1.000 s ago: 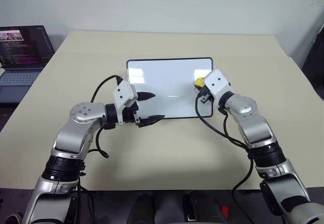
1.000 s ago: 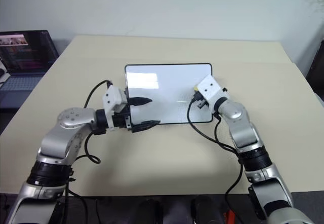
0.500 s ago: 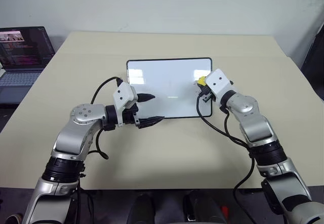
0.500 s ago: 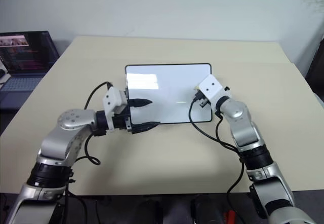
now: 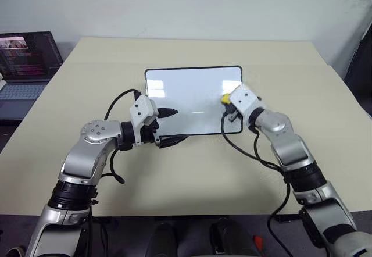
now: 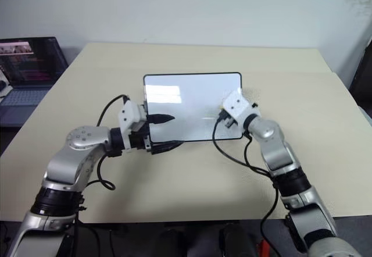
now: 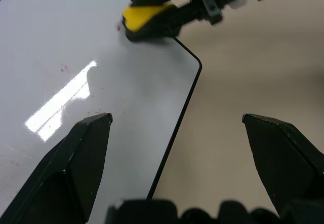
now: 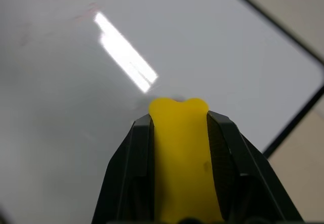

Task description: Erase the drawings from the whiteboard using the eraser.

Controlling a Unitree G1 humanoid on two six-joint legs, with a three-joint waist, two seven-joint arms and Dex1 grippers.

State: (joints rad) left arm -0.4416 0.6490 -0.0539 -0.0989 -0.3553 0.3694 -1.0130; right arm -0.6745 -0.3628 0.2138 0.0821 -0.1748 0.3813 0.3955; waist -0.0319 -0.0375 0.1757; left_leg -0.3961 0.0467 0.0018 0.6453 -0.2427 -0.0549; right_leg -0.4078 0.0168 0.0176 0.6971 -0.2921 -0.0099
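- Whiteboard [image 5: 192, 97] sits flat in the middle of the beige table [image 5: 192, 170] in the head views, and a laptop [image 5: 26, 65] with its screen lit is off at the table's far left edge.
- Same views: the right gripper [image 5: 228, 100] is over the board's right part, jaws clamped tight on the yellow eraser [image 5: 225, 99], which sits down at the board surface near the right edge.
- Left gripper [image 5: 173, 126] hangs at the board's near edge on the left side, jaws spread wide with nothing in them; one finger is over the white surface, the other over the table.
- Left wrist view: wide-open fingers [image 7: 81, 158] frame the board's corner, and the eraser with its dark underside rests on the white. Only faint reddish specks of the drawings [image 7: 66, 70] show on the surface.
- Right wrist view: eraser pinched between both black fingers [image 8: 223, 153], its tip against the glossy board, a pale pink smudge farther out.
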